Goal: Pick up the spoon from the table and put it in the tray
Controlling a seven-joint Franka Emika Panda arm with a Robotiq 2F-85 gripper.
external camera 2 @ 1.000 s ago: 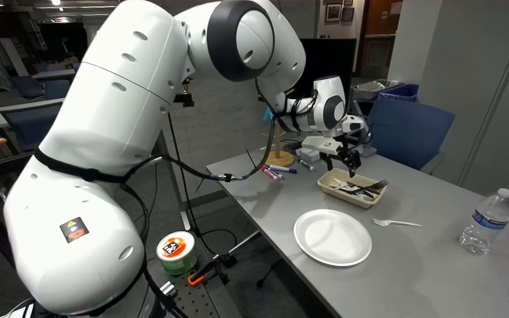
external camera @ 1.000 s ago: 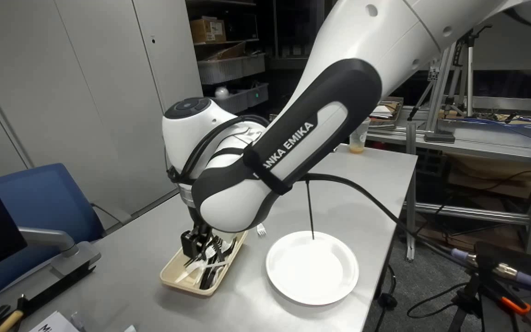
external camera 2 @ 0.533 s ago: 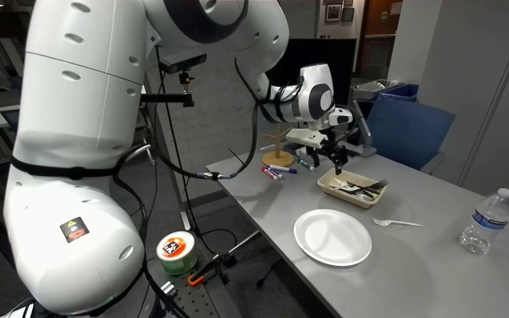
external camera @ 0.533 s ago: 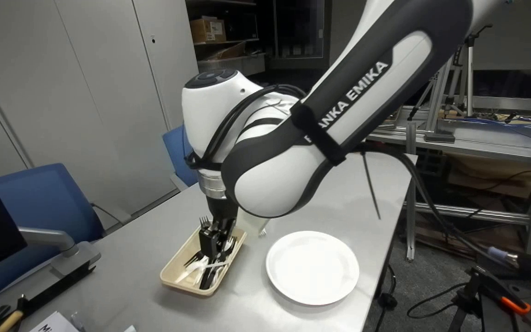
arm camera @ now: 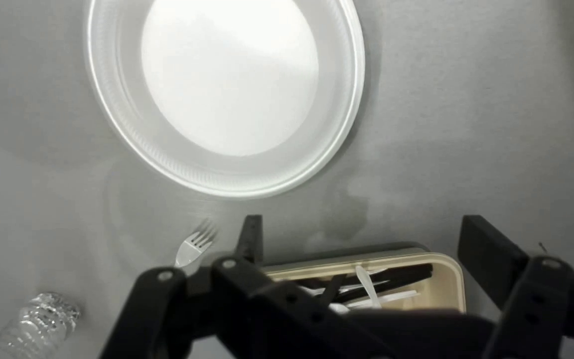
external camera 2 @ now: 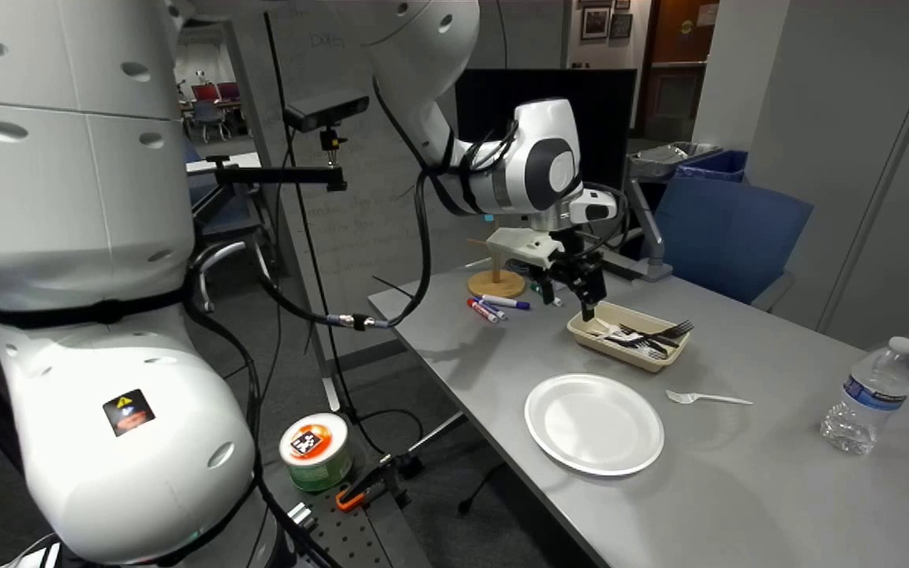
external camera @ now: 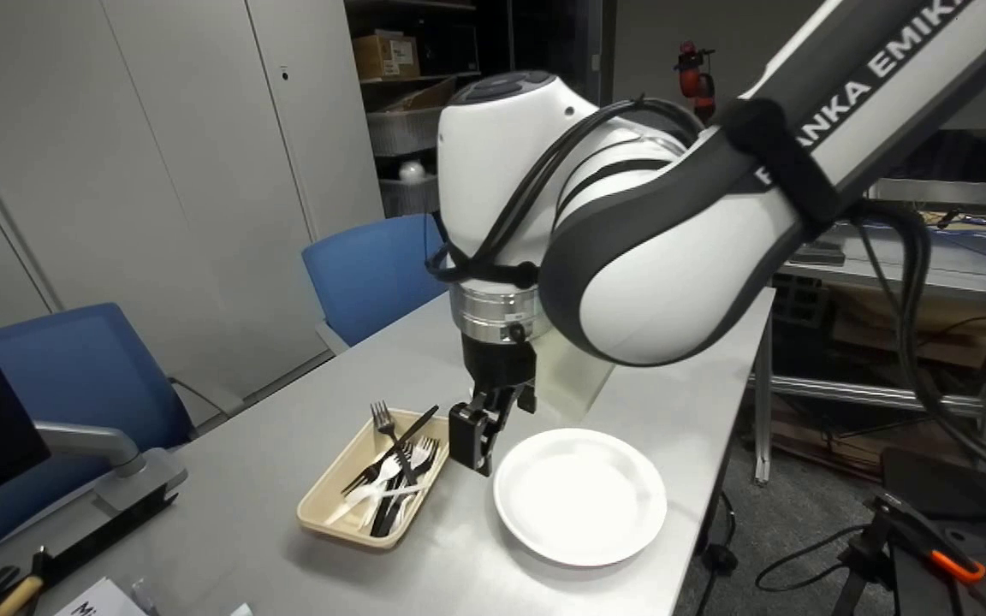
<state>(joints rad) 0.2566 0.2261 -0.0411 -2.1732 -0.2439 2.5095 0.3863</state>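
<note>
The tan tray (external camera: 319, 509) stands on the light grey table (external camera 2: 786, 489) and holds several white and dark utensils. A slim white utensil (external camera: 406, 490) lies across the others in the tray; it looks like the spoon, but its head is hard to make out. Its handle (arm camera: 366, 285) also shows in the wrist view. My gripper (arm camera: 362, 222) is open with nothing between its fingers. In an exterior view the gripper (external camera: 501, 436) hangs above the table between the tray and the plate. It also shows in an exterior view (external camera 2: 566, 308) near the tray's end.
A round white plate (external camera 2: 592, 426) lies beside the tray. A white fork (external camera 2: 707, 397) with visible tines lies on the table, also in the wrist view (arm camera: 195, 245). A water bottle (external camera 2: 869, 398), markers (external camera 2: 494, 306) and a wooden stand (external camera 2: 495, 282) stand or lie around.
My open gripper has moved from above the tray toward the plate side, sideways off the tray. The utensils in the tray, the plate and the fork have not visibly moved.
</note>
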